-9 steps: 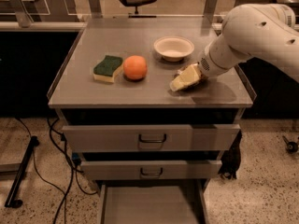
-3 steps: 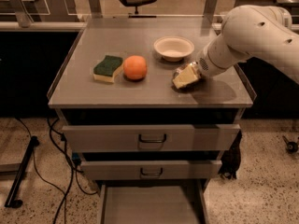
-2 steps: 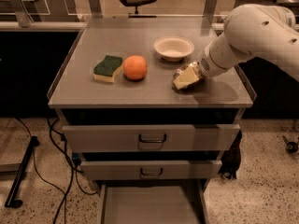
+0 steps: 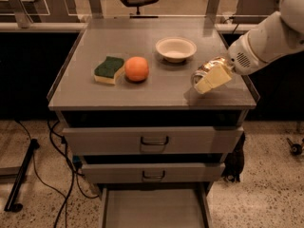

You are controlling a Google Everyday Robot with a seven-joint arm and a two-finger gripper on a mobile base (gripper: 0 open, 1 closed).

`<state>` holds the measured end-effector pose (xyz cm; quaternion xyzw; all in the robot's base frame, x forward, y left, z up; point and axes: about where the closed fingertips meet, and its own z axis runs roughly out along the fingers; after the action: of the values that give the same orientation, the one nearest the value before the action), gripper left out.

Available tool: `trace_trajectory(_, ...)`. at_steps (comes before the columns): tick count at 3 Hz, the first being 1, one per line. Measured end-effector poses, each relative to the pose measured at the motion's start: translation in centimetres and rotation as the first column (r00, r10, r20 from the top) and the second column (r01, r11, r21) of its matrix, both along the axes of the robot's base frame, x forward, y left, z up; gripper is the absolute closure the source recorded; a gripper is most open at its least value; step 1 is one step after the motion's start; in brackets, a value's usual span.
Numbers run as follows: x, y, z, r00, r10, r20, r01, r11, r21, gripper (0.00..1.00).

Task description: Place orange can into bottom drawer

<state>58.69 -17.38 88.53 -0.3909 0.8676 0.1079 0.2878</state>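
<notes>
Gripper (image 4: 209,80) sits over the near-right part of the cabinet top (image 4: 161,91), just inside the right edge and close to the near edge. It is clamped on the orange can (image 4: 203,70): one cream finger (image 4: 214,77) lies across the can's near side and the shiny body shows to its left. The can is tilted, and I can't tell whether it touches the top. The white arm (image 4: 268,39) comes in from the right, past the top's right edge.

The widest bare stretch of the top lies between the orange fruit (image 4: 137,69) and the gripper, running along the near edge. The far-left part is bare too.

Bottom drawer (image 4: 152,209) is pulled out toward the near side, below the cabinet front. Thin side walls left and right, bare grey tray floor showing. It is well below the can and to its left. White bowl (image 4: 188,45) sits far of the gripper, showing only its plain inside.

Count:
- 3 drawers; top drawer (image 4: 199,139) and middle drawer (image 4: 190,173) are pushed in, one dark handle each
- 1 can
- 1 fruit
- 1 green-and-yellow sponge (image 4: 109,69), just left of the fruit
- 1 bowl

Cables (image 4: 61,175) run on the floor left of the cabinet.
</notes>
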Motion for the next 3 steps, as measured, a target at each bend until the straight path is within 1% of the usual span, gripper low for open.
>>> trace_trajectory(1,-0.4,0.3,-0.3,0.9992,0.039,-0.003,-0.039,0.999,-0.015,1.0)
trace_trajectory(2,-0.4,0.3,-0.3,0.9992,0.039,-0.003,-0.039,0.999,-0.015,1.0)
trace_trajectory(3,-1.8,0.2,0.5,0.9931,0.117,0.012,-0.116,0.993,-0.009,1.0)
